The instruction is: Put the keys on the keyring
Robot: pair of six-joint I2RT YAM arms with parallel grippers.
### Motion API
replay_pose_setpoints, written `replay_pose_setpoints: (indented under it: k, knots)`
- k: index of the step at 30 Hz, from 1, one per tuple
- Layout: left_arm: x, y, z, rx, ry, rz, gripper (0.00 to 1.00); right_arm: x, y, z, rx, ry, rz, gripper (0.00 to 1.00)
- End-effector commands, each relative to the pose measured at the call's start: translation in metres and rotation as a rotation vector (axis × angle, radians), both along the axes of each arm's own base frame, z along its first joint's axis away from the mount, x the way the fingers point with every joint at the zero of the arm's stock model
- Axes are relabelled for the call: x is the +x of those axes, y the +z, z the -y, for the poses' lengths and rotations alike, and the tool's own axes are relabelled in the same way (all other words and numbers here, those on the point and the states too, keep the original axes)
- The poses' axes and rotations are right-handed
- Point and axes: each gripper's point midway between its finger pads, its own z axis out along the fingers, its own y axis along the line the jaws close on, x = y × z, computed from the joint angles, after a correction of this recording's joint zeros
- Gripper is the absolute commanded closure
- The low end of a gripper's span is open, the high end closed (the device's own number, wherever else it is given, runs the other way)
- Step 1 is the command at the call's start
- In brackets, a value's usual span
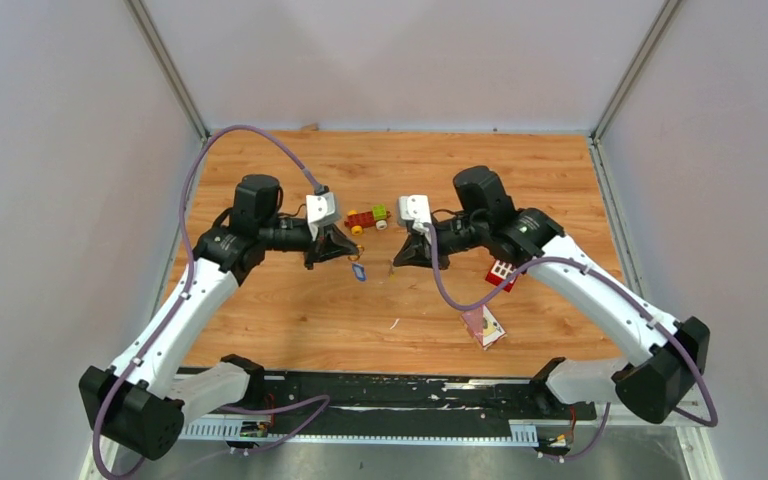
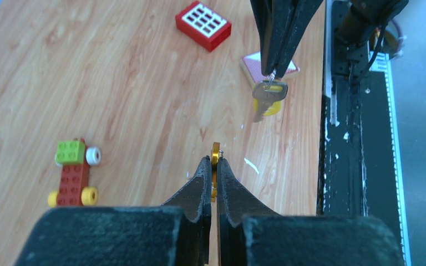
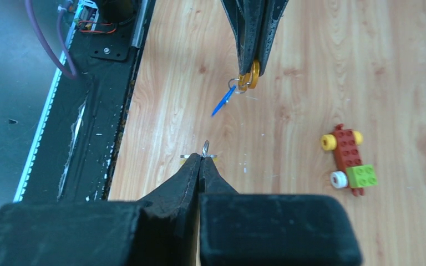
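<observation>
Left gripper (image 2: 213,166) clamped tight on the gold keyring (image 2: 216,152), held off the table on the near-left side of the toy car (image 1: 367,218). Blue key (image 3: 222,103) hangs from the keyring on a small link. Right gripper (image 3: 202,163) pinched closed on the wire loop (image 3: 204,149) of the yellow key (image 2: 267,100), which dangles below its tips, near-right of the toy car. Gripper tips face each other, close but apart.
</observation>
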Motion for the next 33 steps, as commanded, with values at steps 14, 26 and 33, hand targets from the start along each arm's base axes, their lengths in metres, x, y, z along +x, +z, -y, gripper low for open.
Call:
replay_pose_setpoints:
  k: [14, 26, 33]
  knots:
    - [-0.016, 0.064, 0.064, -0.232, -0.074, -0.227, 1.0, 0.024, 0.043, 0.041, 0.031, -0.197, 0.46, 1.0]
    - [-0.017, 0.071, 0.073, -0.178, -0.08, -0.273, 1.0, 0.019, 0.045, 0.042, 0.023, -0.215, 0.571, 1.0]
    - [-0.013, 0.063, 0.077, -0.13, -0.069, -0.345, 1.0, 0.017, 0.039, 0.037, -0.003, -0.218, 0.65, 1.0]
